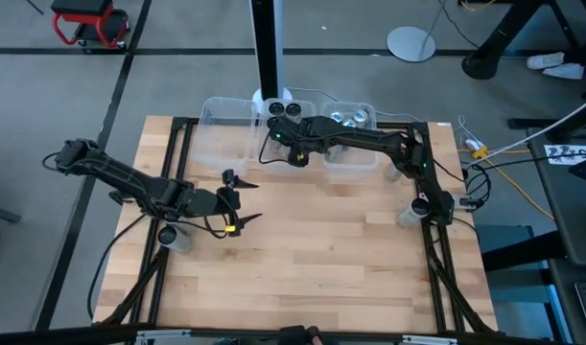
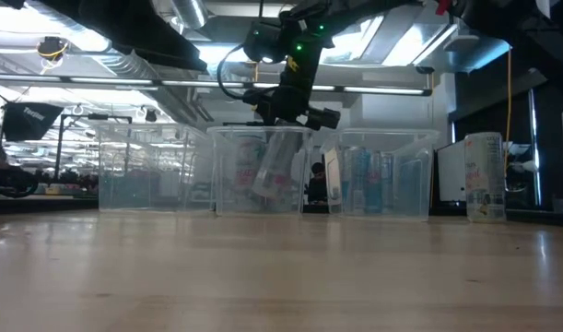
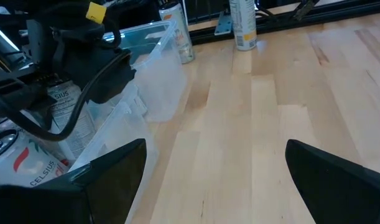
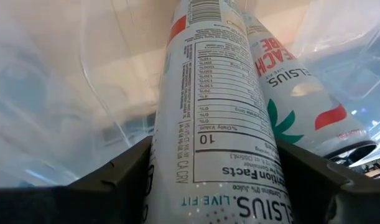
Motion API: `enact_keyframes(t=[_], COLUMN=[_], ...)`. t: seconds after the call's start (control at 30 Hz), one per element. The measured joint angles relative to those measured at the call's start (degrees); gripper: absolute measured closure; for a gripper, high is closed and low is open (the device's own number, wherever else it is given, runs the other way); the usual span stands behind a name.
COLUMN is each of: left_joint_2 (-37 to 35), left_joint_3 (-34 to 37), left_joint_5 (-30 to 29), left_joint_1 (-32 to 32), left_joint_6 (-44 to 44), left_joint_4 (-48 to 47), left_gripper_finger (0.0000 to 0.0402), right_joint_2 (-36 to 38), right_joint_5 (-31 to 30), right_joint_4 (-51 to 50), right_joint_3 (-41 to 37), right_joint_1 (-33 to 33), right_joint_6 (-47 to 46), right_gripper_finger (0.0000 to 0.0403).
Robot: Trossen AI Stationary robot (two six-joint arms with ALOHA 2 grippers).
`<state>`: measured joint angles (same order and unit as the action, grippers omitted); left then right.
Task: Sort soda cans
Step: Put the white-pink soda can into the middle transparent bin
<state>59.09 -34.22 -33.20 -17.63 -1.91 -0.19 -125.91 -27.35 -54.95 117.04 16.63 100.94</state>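
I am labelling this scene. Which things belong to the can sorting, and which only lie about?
Job:
cans in the bins
can between the right gripper fingers
loose cans on the table
bins

Lying about:
red stool
cables

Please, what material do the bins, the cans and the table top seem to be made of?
Bins: apparently clear plastic, glossy; the cans inside show through the walls in the low view.
Cans: probably thin metal, a smooth silver-white printed skin with a light sheen.
Table top: looks like pale wood in glued strips, matte; grain and plank seams are visible.
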Motion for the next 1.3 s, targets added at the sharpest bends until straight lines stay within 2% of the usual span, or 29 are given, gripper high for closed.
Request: enact_keyframes(t=[0.33,0.53,0.7,0.93,1.3], left_joint_2=[0.0,0.0,0.0,0.0,0.0], left_joint_3=[0.0,0.0,0.0,0.0,0.0], left_joint_5=[0.7,0.7,0.8,0.9,0.9], left_joint_1=[0.0,0.0,0.0,0.0,0.0], left_joint_6=[0.0,0.0,0.1,0.1,0.1], left_joint_4=[0.0,0.0,0.0,-0.1,-0.1], left_gripper_finger=[0.0029,0.0029,0.0029,0.0029,0.0029], right_joint_2=[0.1,0.1,0.1,0.4,0.5], right_joint_5=[0.2,6.8,7.9,13.3,14.0], right_joint_4=[1.5,5.9,8.6,9.6,12.6], right_joint_3=[1.1,0.2,-1.6,-3.4,-4.2], right_joint_1=[-1.7,-2.6,-1.9,-1.9,-2.0], right_joint_6=[6.6,13.3,13.8,13.7,13.1], right_gripper_finger=[0.0126,0.0134,0.0132,0.0106,0.0100])
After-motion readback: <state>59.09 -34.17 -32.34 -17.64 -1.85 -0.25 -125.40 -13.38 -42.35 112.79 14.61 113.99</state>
